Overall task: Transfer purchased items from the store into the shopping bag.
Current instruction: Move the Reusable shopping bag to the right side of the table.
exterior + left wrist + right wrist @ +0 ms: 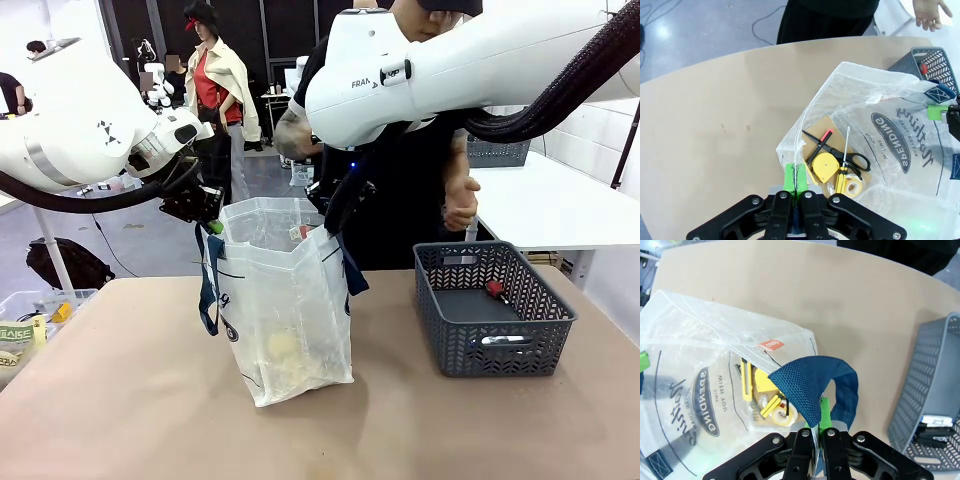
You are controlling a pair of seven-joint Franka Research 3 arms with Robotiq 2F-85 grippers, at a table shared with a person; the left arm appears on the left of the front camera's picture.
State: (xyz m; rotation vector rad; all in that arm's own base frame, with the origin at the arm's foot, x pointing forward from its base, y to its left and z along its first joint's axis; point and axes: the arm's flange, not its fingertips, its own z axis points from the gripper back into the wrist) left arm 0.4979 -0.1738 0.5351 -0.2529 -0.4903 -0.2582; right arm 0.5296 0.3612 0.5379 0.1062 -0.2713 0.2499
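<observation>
The shopping bag (285,300) stands upright mid-table, held open at the top from both sides. My left gripper (207,218) is shut on its left rim and navy strap, with the green pads (789,176) pinched together. My right gripper (335,212) is shut on the right navy strap (812,387). Inside the bag lie purchased items: black scissors (846,157), a yellow round item (824,167), a tape roll (853,188) and yellow pieces (765,390). The store, a dark grey basket (530,330), sits to the right and holds a small red item (495,290) and a dark packet (935,422).
A person stands behind the bag with a hand (460,205) raised over the far table edge. At the left table edge sits a clear bin (30,310) of packaged things. Behind on the right, a white table (560,205) carries another grey basket (497,152).
</observation>
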